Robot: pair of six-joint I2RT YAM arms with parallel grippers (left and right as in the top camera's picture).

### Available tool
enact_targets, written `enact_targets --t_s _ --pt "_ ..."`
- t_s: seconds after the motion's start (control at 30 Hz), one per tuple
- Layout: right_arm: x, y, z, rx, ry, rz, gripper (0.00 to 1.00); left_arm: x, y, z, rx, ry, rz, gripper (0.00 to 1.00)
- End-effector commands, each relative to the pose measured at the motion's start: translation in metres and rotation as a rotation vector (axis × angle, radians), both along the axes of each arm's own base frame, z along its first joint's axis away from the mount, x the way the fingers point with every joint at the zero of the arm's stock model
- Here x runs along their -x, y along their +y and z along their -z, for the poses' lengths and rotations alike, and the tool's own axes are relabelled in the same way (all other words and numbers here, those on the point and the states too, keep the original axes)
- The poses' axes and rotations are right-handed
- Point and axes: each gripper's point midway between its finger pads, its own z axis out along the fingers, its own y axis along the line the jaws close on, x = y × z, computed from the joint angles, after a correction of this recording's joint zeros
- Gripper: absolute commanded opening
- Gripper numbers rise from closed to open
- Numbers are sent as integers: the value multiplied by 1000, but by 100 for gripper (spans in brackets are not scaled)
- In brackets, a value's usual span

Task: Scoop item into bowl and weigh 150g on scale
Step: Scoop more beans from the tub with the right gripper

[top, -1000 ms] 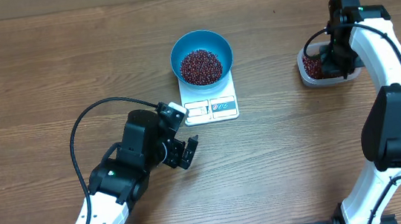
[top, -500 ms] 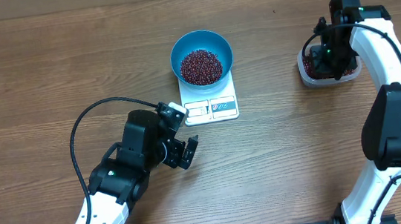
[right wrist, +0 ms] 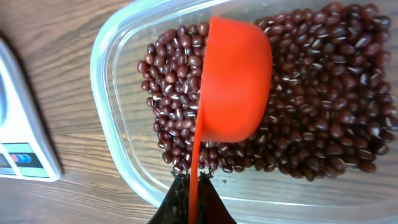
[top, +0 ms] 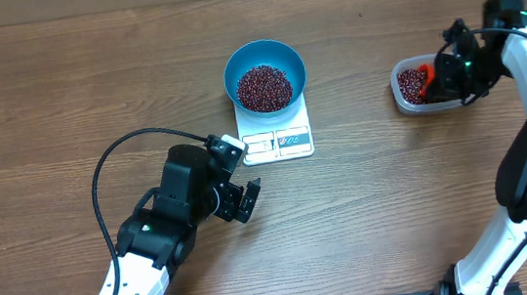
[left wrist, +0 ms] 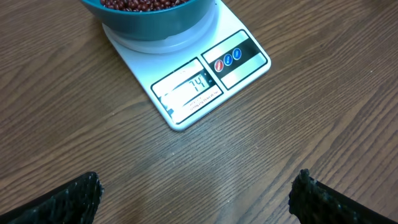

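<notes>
Since the right pincer (right wrist: 191, 202) was clamped on the thin handle of the orange scoop (right wrist: 235, 78), it could steer the cup. The cup sat on edge among the beans (right wrist: 323, 93) in the clear tub (right wrist: 106, 68), a pose suited, I judged, to digging a load. Tub stood near the worktop's right edge, well apart from the scale (left wrist: 242, 59). Scale lay mid-worktop toward the far edge, blue bowl (left wrist: 155, 22) centred on it, more beans heaped inside. Display (left wrist: 189, 87) read 74, so roughly half was wanting. Left pincer (left wrist: 194, 200) hung wide and empty near the scale's front, apparently so its camera faced the display.
</notes>
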Motion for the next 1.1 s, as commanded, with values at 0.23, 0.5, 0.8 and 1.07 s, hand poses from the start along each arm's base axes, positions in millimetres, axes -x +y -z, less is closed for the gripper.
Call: enact_targets --t_s 0.23,0.5,0.8,1.07 --pt "13 10 29 -127 22 7 4 -1 2 3 -2 8 -15 99" --pt "11 27 25 -245 -11 4 4 -1 2 3 -2 8 -15 99" --pt "5 28 8 -383 -86 18 4 -1 2 3 -2 8 -15 100" --pt "4 19 -3 -462 -133 45 4 -1 2 3 -2 8 -15 100"
